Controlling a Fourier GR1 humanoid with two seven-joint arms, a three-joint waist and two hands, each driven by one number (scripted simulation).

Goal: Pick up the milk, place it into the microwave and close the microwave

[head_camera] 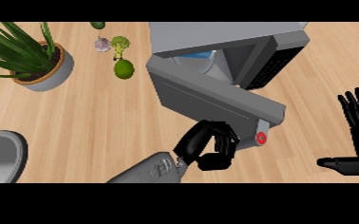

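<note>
The grey microwave (231, 35) stands at the back centre of the wooden counter. Its door (210, 95) swings out towards me, partly open. Through the gap a white and blue milk carton (198, 57) shows inside the cavity, mostly hidden by the door. My left hand (207, 146) is against the outer face of the door near its lower free edge, with its fingers curled and nothing in them. A red round button (261, 138) sits on the door's end beside that hand. My right hand (347, 123) rests at the right edge, fingers straight and pointing up.
A potted plant (43, 65) stands at the back left. Garlic (102, 44), broccoli (120, 42) and a green avocado (124, 69) lie left of the microwave. A grey round rim (14, 154) shows at the left edge.
</note>
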